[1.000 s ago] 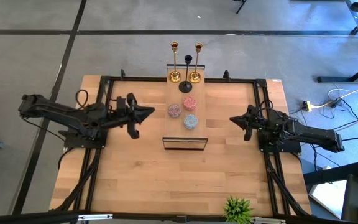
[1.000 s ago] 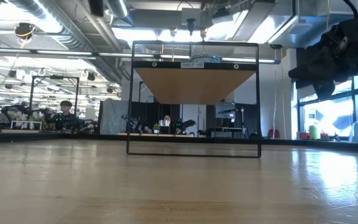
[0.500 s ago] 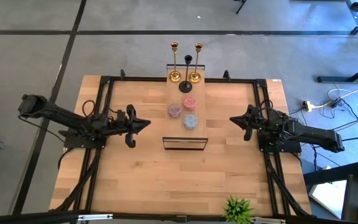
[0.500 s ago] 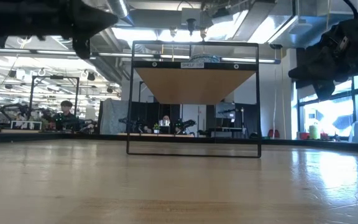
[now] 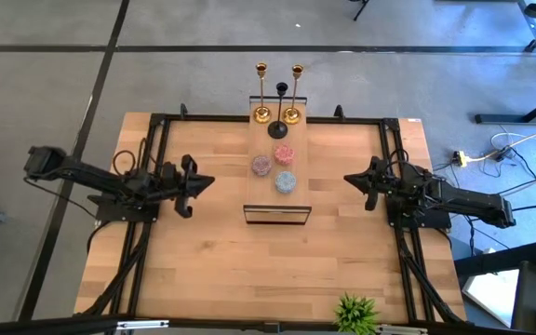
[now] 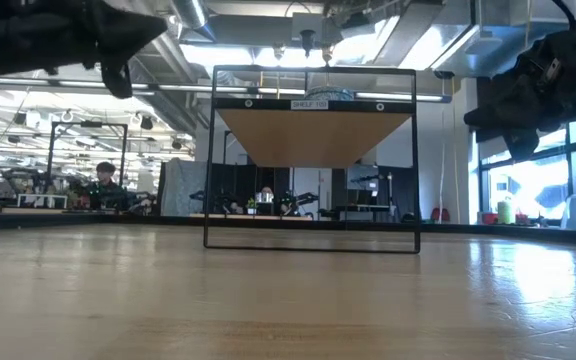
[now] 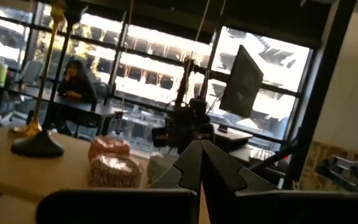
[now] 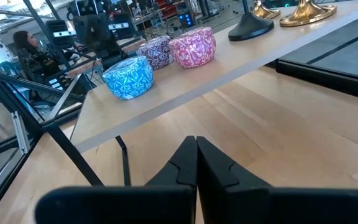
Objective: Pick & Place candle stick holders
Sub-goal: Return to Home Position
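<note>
All three holders stand upright at the 12 o'clock end of the shelf (image 5: 273,203). The gold candle holders (image 5: 292,114) are side by side, with the black candle holder (image 5: 278,129) just toward 6 o'clock of them, likely to keep the tall pieces clear of both arms. Three candle tins (image 5: 285,182) sit mid-shelf. The left claw (image 5: 207,180) hangs at 9 o'clock of the shelf and the right claw (image 5: 350,179) at 3 o'clock. Both are pinched together, empty and apart from it. A potted plant (image 5: 354,312) sits at the 6 o'clock edge of the desk (image 5: 203,270), out of the way.
</note>
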Robot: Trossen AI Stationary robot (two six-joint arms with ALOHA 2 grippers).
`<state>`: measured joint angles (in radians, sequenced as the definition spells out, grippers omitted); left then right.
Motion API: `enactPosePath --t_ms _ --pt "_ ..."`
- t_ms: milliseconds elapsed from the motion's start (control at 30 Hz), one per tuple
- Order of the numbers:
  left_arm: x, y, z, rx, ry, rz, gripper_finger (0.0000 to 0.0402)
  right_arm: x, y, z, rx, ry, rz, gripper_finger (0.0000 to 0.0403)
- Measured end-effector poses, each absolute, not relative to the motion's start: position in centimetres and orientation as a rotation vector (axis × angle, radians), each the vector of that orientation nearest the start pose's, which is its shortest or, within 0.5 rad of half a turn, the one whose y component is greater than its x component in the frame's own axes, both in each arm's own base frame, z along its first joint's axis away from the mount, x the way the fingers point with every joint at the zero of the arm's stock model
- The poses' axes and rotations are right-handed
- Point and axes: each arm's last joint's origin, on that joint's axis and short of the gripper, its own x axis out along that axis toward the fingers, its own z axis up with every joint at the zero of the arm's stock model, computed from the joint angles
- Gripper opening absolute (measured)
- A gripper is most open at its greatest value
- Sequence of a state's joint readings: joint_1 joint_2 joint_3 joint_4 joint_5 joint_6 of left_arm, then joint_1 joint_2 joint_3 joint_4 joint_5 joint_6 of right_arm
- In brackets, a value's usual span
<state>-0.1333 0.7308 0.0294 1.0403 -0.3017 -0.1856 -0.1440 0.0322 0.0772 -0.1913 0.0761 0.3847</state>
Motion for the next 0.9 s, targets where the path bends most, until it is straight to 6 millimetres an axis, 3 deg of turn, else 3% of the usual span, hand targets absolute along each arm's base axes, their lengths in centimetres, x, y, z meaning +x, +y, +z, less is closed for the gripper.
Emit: enactPosePath --t_ms 900 --pt "9.6 -0.3 17.8 -0.232 -0.143 0.116 0.0002 9.2 -1.6 16.9 0.387 0.102 -0.246 0.0000"
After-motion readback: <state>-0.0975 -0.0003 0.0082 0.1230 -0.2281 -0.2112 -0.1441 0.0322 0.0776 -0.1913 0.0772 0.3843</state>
